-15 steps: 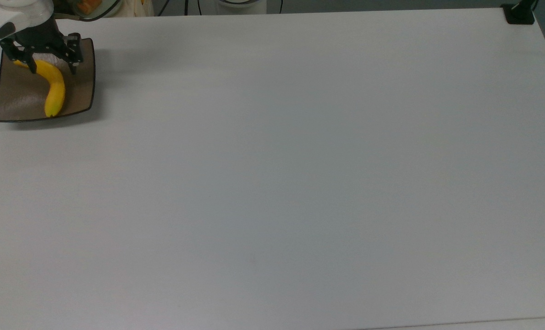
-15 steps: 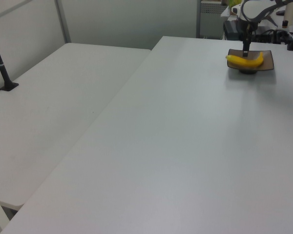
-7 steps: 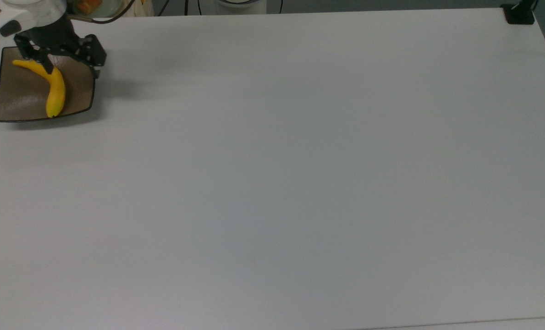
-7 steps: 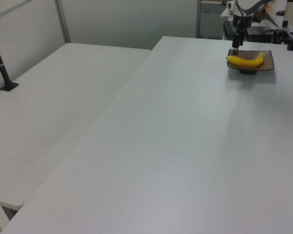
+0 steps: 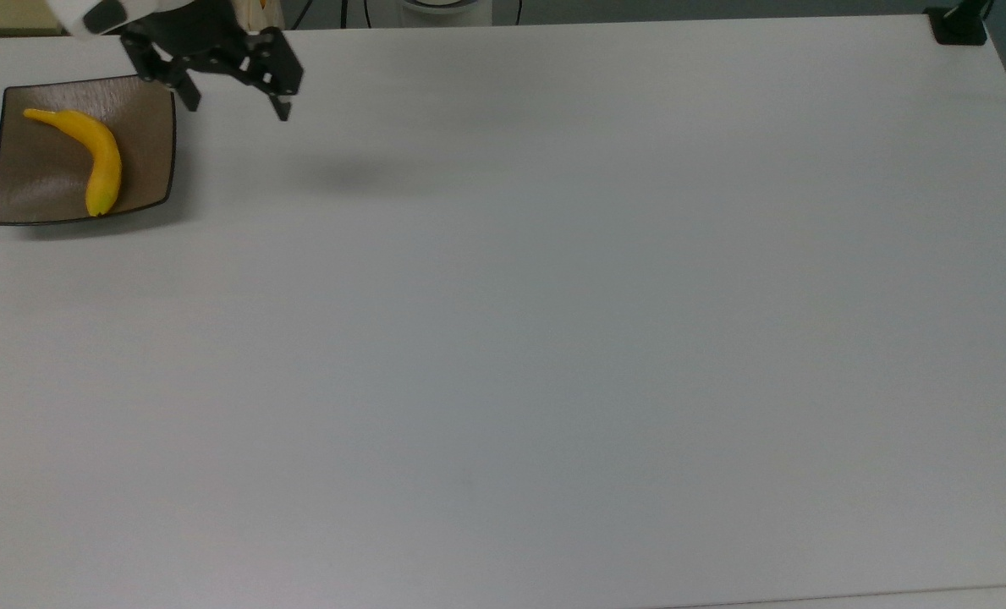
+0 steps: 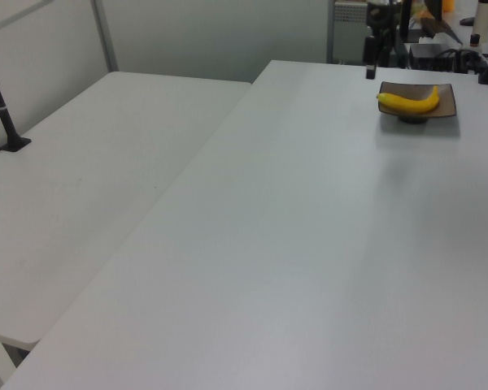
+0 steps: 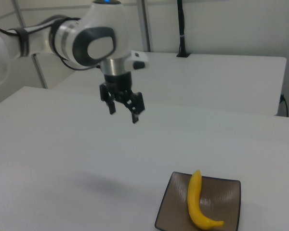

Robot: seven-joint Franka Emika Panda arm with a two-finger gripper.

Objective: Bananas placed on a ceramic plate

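Top view: banana (image 5: 88,156) on ceramic plate (image 5: 143,118); end effector (image 5: 236,100) spread, empty, above table (image 5: 553,338).

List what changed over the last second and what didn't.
The gripper, jaws open, rose off the ceramic plate and moved toward the top view's right, now hanging above the bare table. The banana stayed lying on the plate, released; the plate did not shift.
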